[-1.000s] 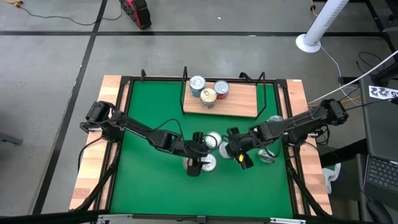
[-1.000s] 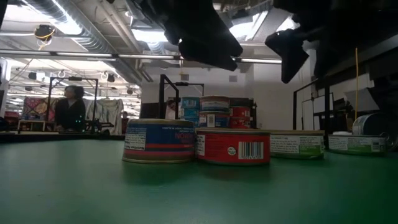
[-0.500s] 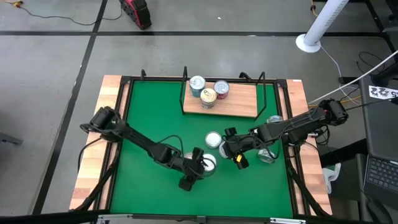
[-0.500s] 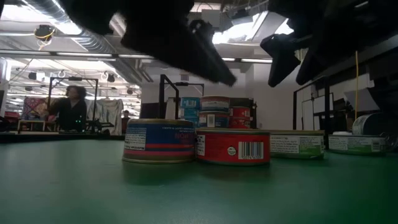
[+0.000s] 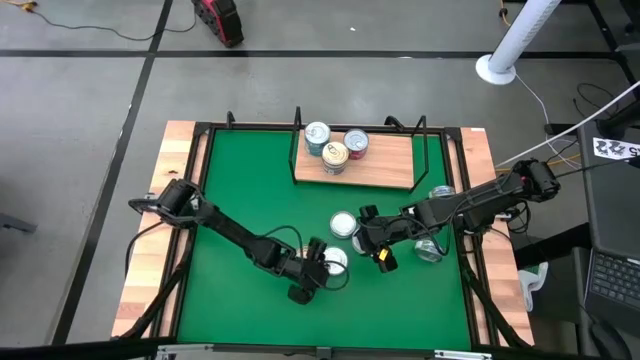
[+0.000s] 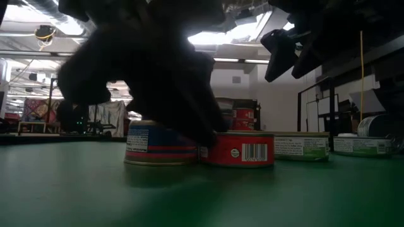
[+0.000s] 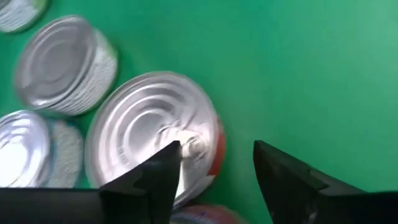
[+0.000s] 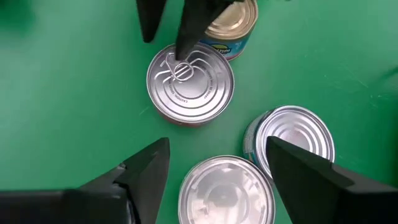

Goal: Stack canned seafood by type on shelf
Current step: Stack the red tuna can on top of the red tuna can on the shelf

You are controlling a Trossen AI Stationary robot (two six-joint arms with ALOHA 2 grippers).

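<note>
On the green mat (image 5: 240,200) stands a red-labelled can (image 8: 189,84) with a silver lid, a blue-labelled can (image 6: 151,144) close beside it. My left gripper (image 7: 214,149) is low over the red can and open: one finger over the lid, the other beyond the rim above the mat. My right gripper (image 8: 217,142) hovers open above a group of silver-lidded cans (image 8: 292,140), holding nothing. The shelf (image 5: 385,168) at the far side carries three stacks of cans (image 5: 335,155). My left gripper comes slanting down from the table's left side. One fingertip (image 8: 185,46) stands over the red can's lid by the pull tab (image 8: 180,70). Whether it touches the lid I cannot tell. The can sits flat on the mat.
Green-labelled cans (image 6: 302,145) stand right of the red one, with one more can (image 5: 441,193) near the mat's right rail. Black wire rails (image 5: 428,150) frame the shelf. Pale wooden planks (image 5: 150,260) edge the mat; its left half is bare green.
My left gripper has gone toward the table's near edge and down, rolling its wrist, and now stands low at the red can. The cans have stayed put. My right gripper has kept its place and tipped slightly.
</note>
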